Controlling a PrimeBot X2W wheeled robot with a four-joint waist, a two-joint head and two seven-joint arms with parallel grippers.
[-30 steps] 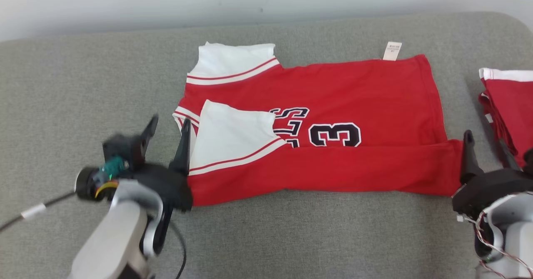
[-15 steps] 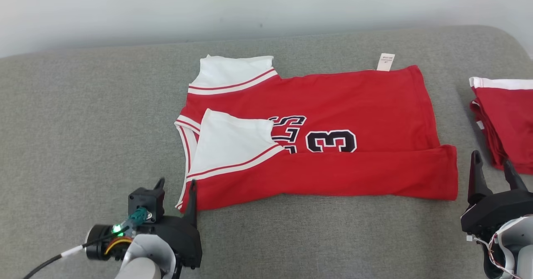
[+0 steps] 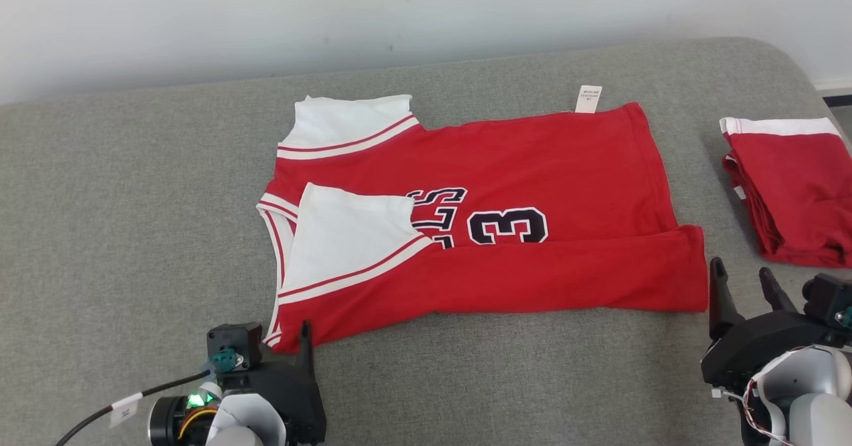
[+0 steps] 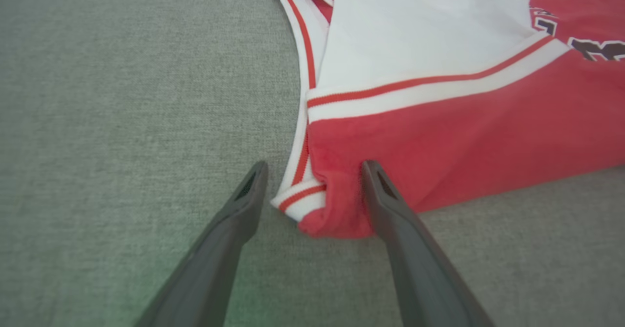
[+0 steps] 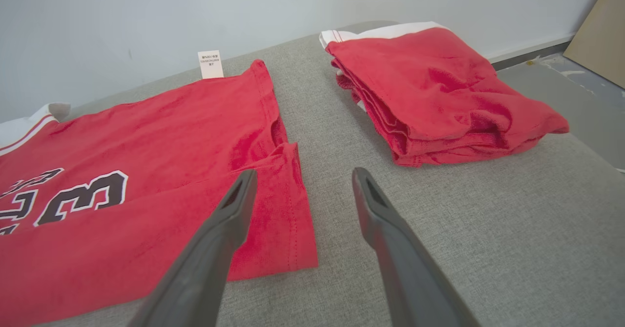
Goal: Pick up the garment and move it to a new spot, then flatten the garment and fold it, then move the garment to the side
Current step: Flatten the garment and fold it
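We see the garment (image 3: 479, 220), a red jersey with white sleeves, lying flat across the middle of the grey cushion (image 3: 133, 200), with its near long edge already turned up over the body as a band (image 3: 532, 276). The left gripper (image 4: 315, 171) is at the cushion's near side with its fingers spread wide. The jersey's near collar-end corner sits between them, nothing pinched yet. The right gripper (image 3: 740, 269), equally spread and empty, hovers near the cushion's front edge, just off the band's hem-end corner rather than around it. A folded red pile (image 3: 792, 186) rests at the cushion's right end. We judge a further fold is next, and several things could spoil it. If the left fingers close on the top layer alone, the band would peel open as it lifts. If the right fingers close where they are, they would grab cushion fabric or air, and the jersey would rise from one end and skew. The white sleeve (image 3: 346, 233), lying loose on top, could slide or flip outward. A wide sweep by the right arm could also knock the pile.
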